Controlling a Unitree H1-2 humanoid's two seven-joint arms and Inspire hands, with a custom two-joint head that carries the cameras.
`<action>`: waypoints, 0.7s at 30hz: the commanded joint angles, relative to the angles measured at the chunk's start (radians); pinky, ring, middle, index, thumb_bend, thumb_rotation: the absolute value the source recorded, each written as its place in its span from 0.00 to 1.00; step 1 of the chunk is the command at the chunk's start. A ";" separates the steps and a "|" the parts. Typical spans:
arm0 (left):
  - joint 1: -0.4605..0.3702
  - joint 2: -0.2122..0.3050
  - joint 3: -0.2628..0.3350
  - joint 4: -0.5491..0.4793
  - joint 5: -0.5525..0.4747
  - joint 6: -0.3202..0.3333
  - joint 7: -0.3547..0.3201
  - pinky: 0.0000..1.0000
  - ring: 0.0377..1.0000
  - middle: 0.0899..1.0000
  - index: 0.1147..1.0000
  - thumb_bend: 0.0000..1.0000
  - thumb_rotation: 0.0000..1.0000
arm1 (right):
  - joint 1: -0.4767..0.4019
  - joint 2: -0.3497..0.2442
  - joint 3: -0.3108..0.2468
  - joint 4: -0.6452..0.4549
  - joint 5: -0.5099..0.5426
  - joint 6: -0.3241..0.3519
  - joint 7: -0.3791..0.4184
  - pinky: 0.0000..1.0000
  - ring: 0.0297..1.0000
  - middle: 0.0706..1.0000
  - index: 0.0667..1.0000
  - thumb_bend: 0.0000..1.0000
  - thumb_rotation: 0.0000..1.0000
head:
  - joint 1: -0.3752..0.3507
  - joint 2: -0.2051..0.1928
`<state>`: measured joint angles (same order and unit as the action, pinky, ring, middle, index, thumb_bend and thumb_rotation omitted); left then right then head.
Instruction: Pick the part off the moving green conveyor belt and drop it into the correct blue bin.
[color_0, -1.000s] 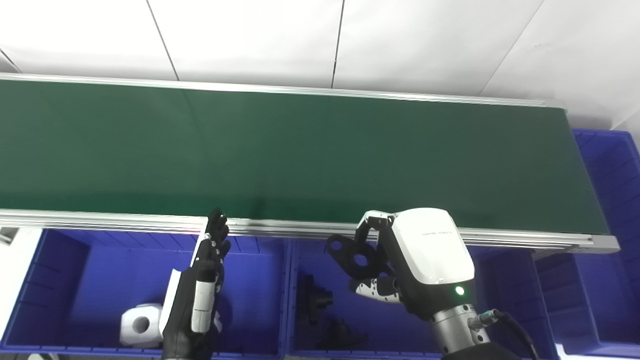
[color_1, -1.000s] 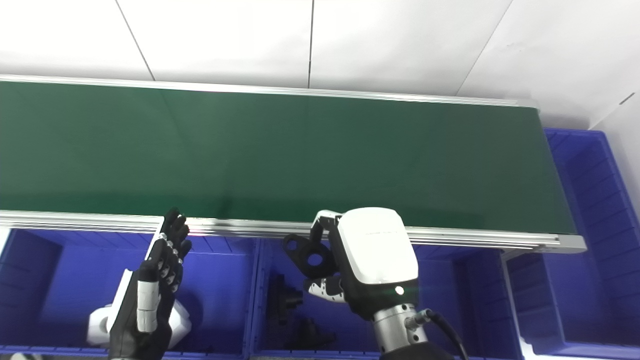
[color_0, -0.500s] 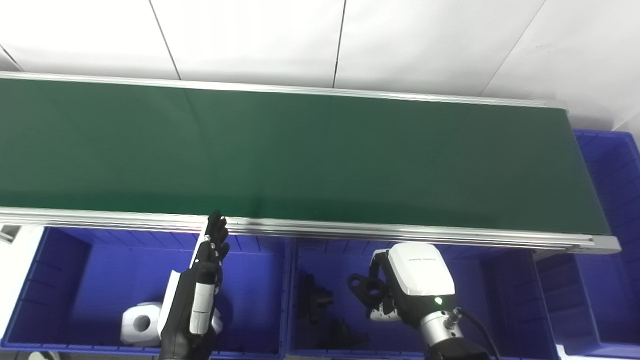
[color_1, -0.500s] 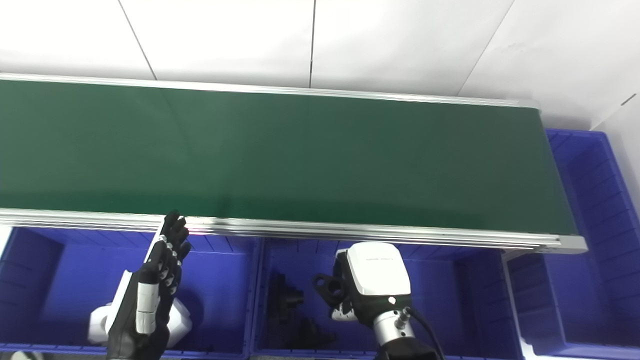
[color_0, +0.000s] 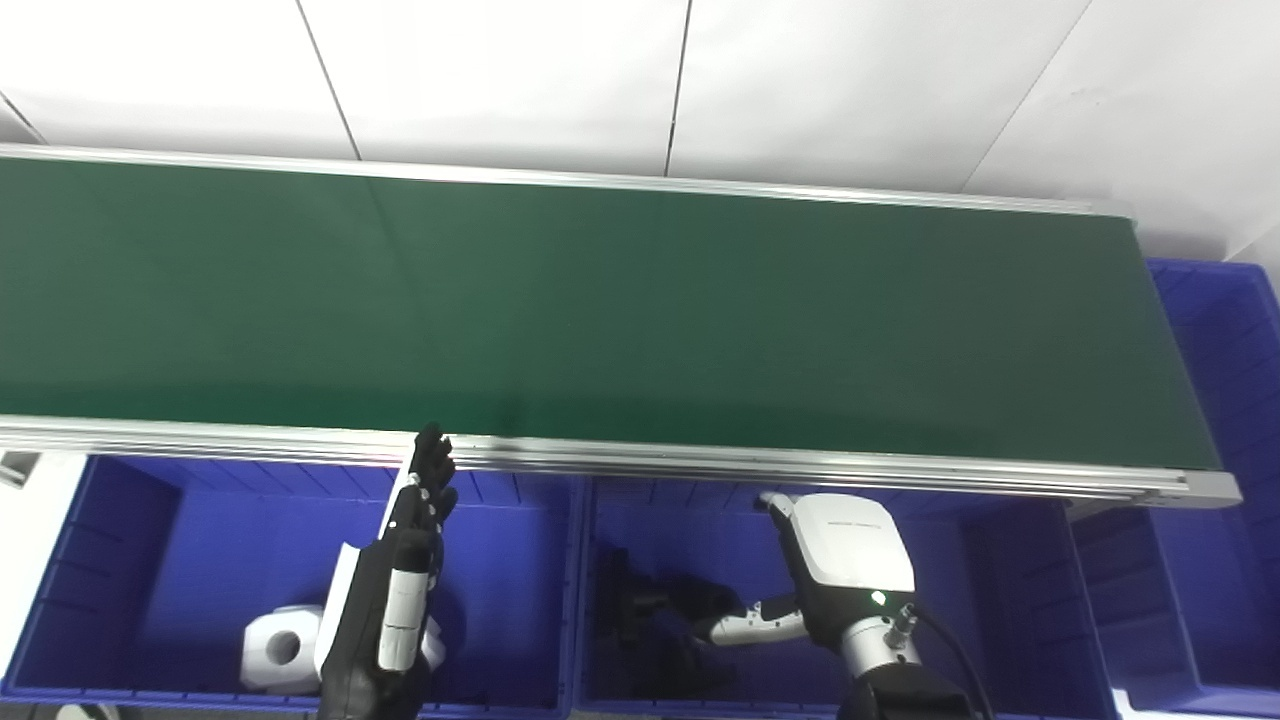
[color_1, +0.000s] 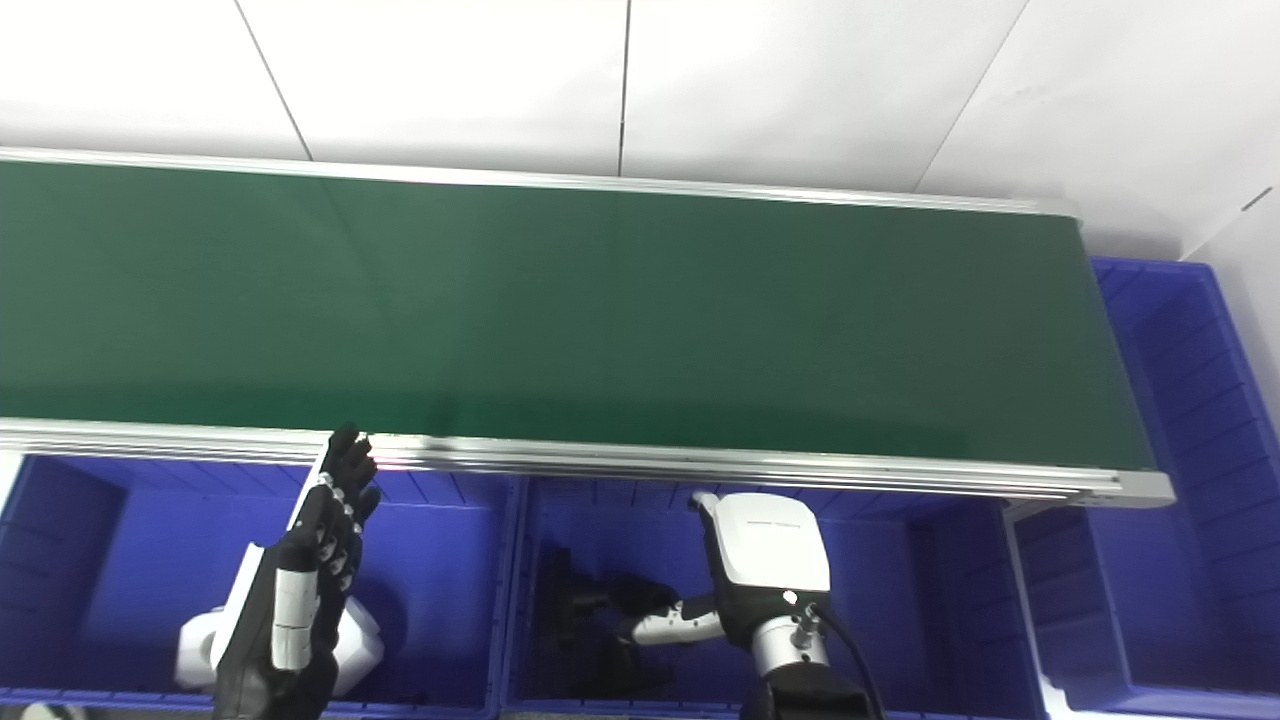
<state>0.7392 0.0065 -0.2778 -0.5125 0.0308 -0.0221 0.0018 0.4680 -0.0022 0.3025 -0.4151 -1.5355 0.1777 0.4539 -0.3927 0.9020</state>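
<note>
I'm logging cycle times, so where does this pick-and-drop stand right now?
Nearly done. The green belt carries no part. The right hand is open, low in the middle blue bin, with black parts lying beside its fingers. The left hand waits, open. Left: raise the right hand.

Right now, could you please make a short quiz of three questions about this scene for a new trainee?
1. True or false: a part lies on the green conveyor belt.
2. Which bin is the right robot hand inside? A) the left bin B) the middle bin C) the far right bin
3. Fill the gap: the white part lies in the left bin, and the black parts lie in the ____ bin.

Key: 1 false, the belt is bare. 2 B. 3 middle. Note: the left robot hand is open over the left bin; the right robot hand has its fingers spread beside the black parts.
</note>
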 joint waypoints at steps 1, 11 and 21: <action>0.009 0.005 0.000 -0.020 0.013 -0.039 -0.008 1.00 1.00 1.00 1.00 0.65 1.00 | 0.004 0.013 0.006 -0.034 0.015 0.010 -0.015 0.74 0.83 0.90 0.88 1.00 0.86 | 0.000 0.000; 0.015 0.003 -0.008 0.015 -0.005 -0.068 -0.009 1.00 1.00 1.00 1.00 0.66 1.00 | 0.050 -0.008 0.005 -0.101 0.423 -0.149 -0.339 0.51 0.57 0.64 0.69 0.92 0.86 | 0.051 -0.054; 0.016 0.004 -0.012 0.047 -0.012 -0.072 -0.008 1.00 1.00 1.00 1.00 0.68 0.99 | 0.276 0.099 0.101 -0.338 1.117 -0.262 -0.527 0.37 0.42 0.49 0.53 0.71 0.72 | 0.097 -0.095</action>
<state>0.7446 0.0119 -0.2891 -0.4534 0.0246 -0.0481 0.0014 0.6848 0.0486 0.3753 -0.6954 -0.5270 -0.0123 -0.0184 -0.2961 0.8069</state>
